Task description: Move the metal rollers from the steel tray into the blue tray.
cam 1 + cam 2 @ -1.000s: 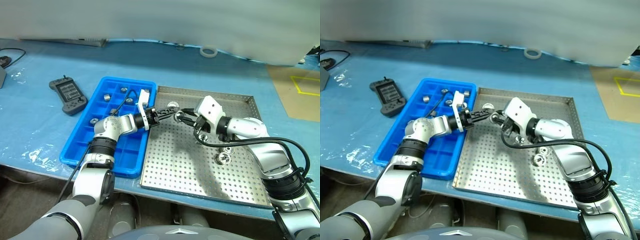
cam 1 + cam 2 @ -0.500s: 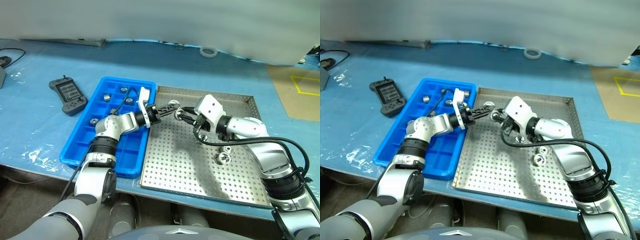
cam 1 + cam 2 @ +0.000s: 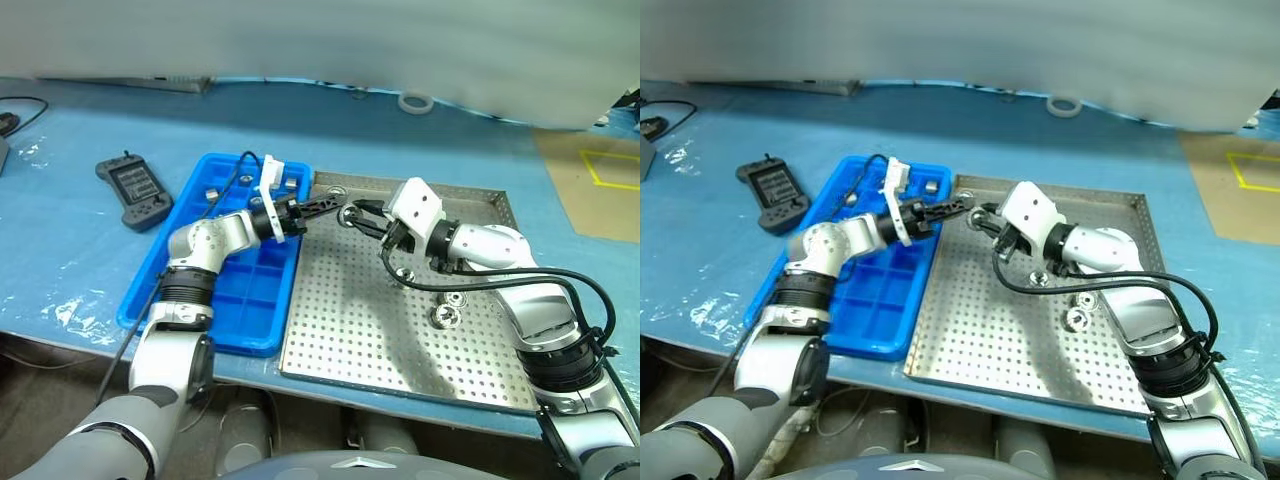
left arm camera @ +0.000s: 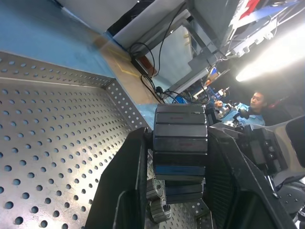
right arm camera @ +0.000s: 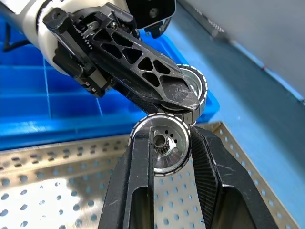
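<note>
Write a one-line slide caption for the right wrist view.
Right gripper and left gripper, each shut on a metal roller, meet above the steel tray beside the blue tray.

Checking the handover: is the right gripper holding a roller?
Yes, the right gripper is shut on a metal roller between its fingers.

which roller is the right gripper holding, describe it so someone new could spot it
Start at the steel tray, the large perforated grey square right of the blue tray. Above its far left corner the two grippers meet tip to tip. The metal roller sits between the right gripper fingers, ribbed rim and centre hole facing out; unlike the rollers lying on the tray floor, it is held in the air, just below the left gripper with its own roller.
</note>
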